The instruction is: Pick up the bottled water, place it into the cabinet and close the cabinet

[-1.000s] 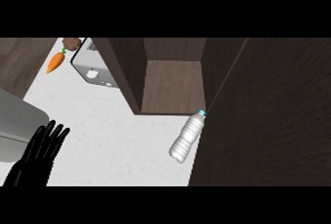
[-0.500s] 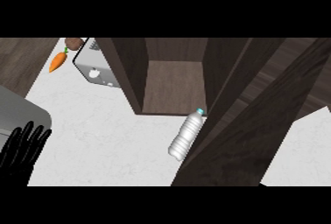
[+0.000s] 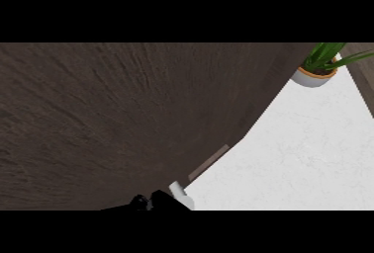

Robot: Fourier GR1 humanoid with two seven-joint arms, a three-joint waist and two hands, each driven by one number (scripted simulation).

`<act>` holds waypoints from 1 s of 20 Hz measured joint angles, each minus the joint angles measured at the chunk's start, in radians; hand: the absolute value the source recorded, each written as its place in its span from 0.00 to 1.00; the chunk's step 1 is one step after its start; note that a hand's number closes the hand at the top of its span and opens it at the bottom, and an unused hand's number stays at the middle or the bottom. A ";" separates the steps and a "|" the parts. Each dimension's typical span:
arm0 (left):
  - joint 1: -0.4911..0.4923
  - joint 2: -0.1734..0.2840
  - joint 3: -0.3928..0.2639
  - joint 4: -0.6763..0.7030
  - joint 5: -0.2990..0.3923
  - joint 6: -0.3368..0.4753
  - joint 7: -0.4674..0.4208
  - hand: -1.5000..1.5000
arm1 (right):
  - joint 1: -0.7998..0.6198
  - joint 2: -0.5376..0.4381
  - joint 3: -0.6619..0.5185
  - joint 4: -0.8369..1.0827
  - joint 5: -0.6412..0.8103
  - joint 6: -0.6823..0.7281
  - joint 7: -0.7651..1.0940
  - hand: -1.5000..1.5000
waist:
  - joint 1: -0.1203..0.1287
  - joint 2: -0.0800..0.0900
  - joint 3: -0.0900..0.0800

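White counter [image 3: 306,158], potted plant [image 3: 318,66]

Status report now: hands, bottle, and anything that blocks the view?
Part of one black hand at bottom edge, side and fingers unclear. Bottle barely in view, a small white part beside the fingers. Dark wood cabinet panel fills most of view; potted plant on white counter.

dark brown wood grain covers the cabinet door [image 3: 110,123] above the black fingers [image 3: 157,200]. right of the fingers the tabletop [image 3: 306,158] is white with faint grey marbling. far up-right, green leaves [image 3: 325,53], white pot [image 3: 312,79], orange rim.
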 measured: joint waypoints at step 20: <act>0.117 0.027 0.151 -0.125 0.046 -0.040 0.072 0.00 | -0.338 0.034 -0.190 0.518 -0.531 0.273 -0.185 1.00 | -0.010 0.003 0.004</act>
